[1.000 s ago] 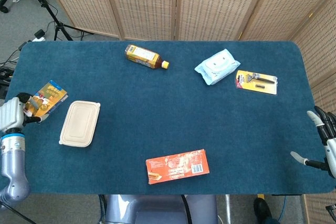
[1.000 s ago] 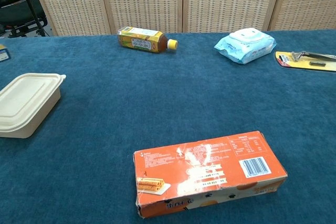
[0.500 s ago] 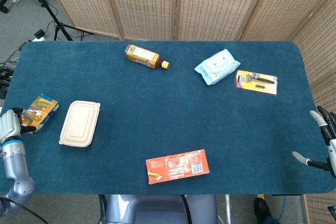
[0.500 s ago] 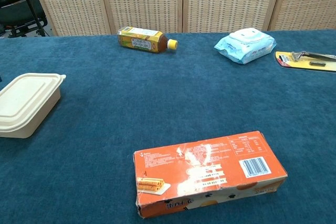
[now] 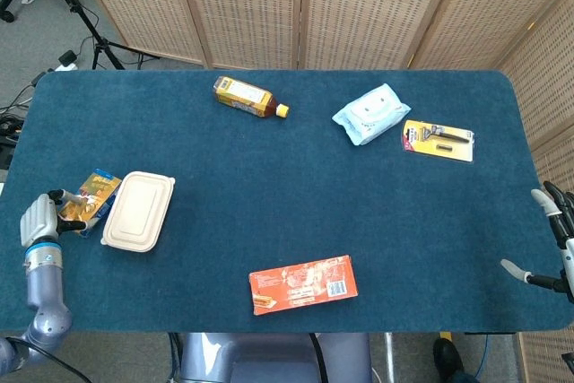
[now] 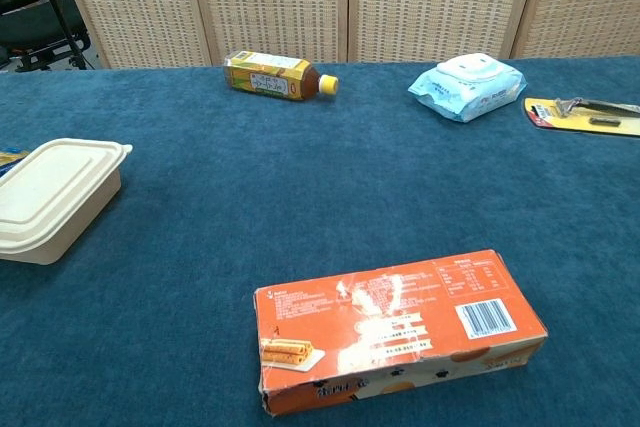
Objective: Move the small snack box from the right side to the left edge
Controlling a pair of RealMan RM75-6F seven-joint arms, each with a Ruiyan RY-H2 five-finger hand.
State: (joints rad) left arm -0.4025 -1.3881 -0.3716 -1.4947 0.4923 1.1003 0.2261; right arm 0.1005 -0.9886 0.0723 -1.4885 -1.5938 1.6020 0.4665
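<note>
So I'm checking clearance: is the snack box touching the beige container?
Yes, in the head view the snack box lies pressed against the beige container's left side.

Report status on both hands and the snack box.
Left hand holds the snack box at the left edge. Right hand open, empty. Food container tight against the box.

Left hand [image 5: 40, 219] silver-grey, black trim; arm grey w/ blue band.

small snack box [image 5: 92, 201], lying flat, left table edge
</note>
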